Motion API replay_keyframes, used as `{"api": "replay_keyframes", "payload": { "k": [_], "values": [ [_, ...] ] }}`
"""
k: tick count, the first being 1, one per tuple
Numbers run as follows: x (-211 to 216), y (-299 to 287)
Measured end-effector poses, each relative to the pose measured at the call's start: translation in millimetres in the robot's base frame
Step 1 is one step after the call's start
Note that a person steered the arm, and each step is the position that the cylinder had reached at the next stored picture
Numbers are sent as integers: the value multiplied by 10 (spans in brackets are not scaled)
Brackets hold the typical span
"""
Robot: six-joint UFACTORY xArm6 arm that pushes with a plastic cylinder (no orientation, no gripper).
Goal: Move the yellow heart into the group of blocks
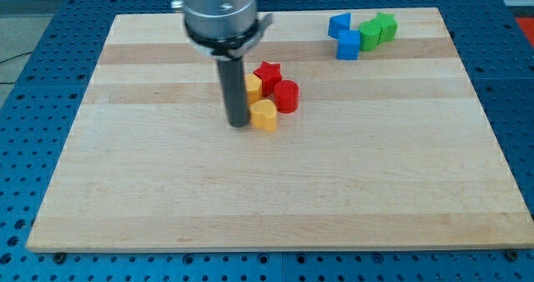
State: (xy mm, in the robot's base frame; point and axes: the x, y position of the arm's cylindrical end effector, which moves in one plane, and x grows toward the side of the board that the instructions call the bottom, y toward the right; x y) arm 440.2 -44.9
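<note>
The arm carries no jaws, only a rod whose tip [239, 123] touches the left side of the yellow heart [264, 115], already against the red cluster on the counter [167, 198]; further pushing may scatter the red cylinder [286, 96].

Arm coming in from view's top, rod vertical, my tip [239, 123] down on board
</note>
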Motion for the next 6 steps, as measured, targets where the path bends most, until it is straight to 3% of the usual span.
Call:
{"api": "replay_keyframes", "payload": {
  "k": [1,2,4,5,6],
  "values": [
    [416,-11],
    [599,399],
    [111,438],
    [122,217],
    [278,690]
  ]
}}
